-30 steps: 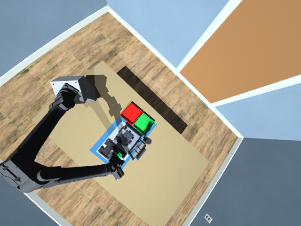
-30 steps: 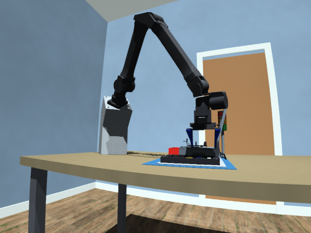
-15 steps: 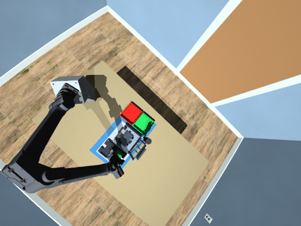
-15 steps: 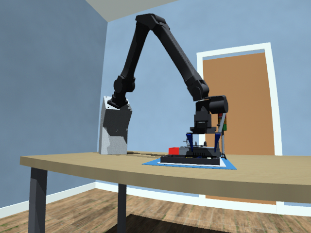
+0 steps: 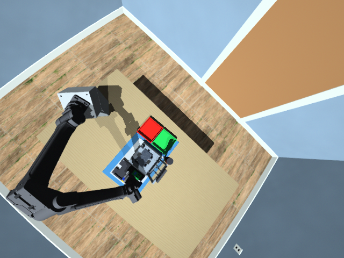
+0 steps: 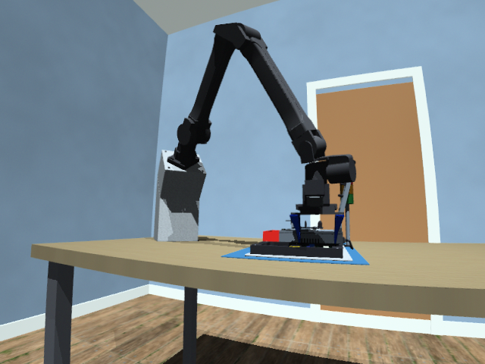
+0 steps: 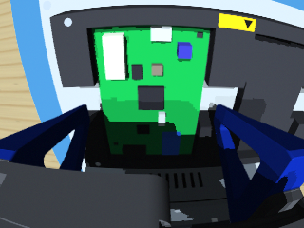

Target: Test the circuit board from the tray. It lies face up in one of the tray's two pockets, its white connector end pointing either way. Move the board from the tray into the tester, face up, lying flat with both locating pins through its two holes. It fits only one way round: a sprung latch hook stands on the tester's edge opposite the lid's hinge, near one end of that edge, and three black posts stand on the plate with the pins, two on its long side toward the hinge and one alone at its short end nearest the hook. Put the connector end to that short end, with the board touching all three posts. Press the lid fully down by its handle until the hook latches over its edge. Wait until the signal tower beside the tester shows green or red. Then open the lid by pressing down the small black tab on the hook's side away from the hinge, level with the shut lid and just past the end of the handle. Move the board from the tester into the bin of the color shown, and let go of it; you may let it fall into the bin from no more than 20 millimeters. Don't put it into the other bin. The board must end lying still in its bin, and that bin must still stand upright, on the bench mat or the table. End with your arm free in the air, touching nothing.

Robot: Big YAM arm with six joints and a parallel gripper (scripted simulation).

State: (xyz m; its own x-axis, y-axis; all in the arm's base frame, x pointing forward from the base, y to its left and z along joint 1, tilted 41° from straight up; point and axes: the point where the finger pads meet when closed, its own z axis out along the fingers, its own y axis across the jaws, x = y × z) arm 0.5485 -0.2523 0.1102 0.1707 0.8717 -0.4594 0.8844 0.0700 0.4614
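The green circuit board (image 7: 152,95) lies face up in the left pocket of the dark tray (image 7: 254,70), its white connector (image 7: 114,56) at the end far from me. My gripper (image 7: 151,112) is open and empty, and points straight down over the board. Its blue fingers stand one on each side of the board's long edges, apart from it. In the side view the fingertips (image 6: 317,233) reach down to the tray (image 6: 297,249). In the overhead view the wrist (image 5: 133,183) hides most of the board (image 5: 136,174).
The tester (image 5: 144,158) stands behind the tray, its lid (image 5: 158,173) swung open beside it. The signal tower (image 5: 169,160) stands at the tester's side. The red bin (image 5: 150,128) and the green bin (image 5: 164,140) stand beyond. All rest on a blue mat (image 6: 295,258).
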